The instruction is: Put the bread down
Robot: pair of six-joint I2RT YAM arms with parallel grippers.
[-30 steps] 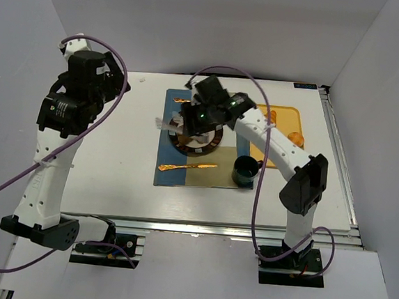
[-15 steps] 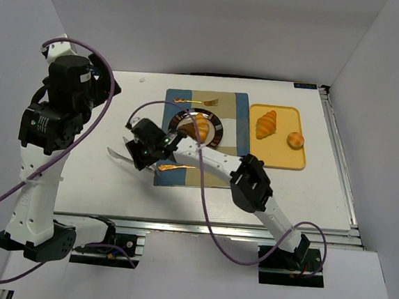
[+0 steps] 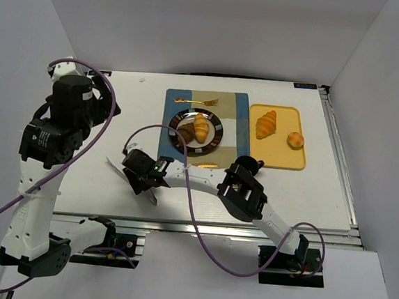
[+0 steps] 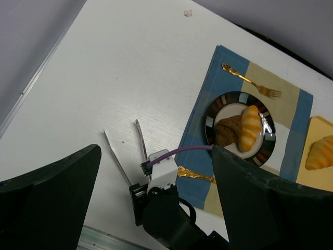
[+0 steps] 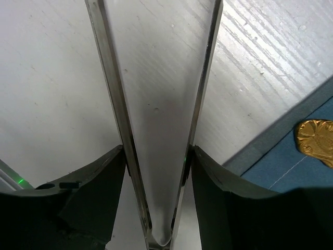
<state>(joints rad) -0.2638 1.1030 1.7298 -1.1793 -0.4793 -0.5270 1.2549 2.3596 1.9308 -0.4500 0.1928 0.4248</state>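
Sitting on the plate [image 3: 219, 134] in the middle of the blue placemat [image 3: 241, 111], the golden croissant [image 3: 201, 126] lies right up against a darker brown bread [image 3: 185, 132], so the placing looks pretty much done. Two more pieces, another croissant [image 3: 265, 124] and a small roll [image 3: 295, 140], wait on the orange tray [image 3: 279, 158] to the right. The main risk from here: if the robot goes back for those, the right arm has to sweep across the whole mat, and the long metal tongs [image 5: 106, 78] could clip the plate rim or shove the gold utensil [image 3: 201, 165] lying just below it. The placed croissant is lying flat beside its neighbour, inside the rim, and looks stable. The right gripper [image 5: 156, 156] is clamped around the tongs, whose blades are spread with nothing between them. They're out over bare table, left of the mat and well apart from the plate. Can't tell whether the tips touch the tabletop. The left gripper [image 4: 156, 151] hangs high with its jaws wide, holding nothing.
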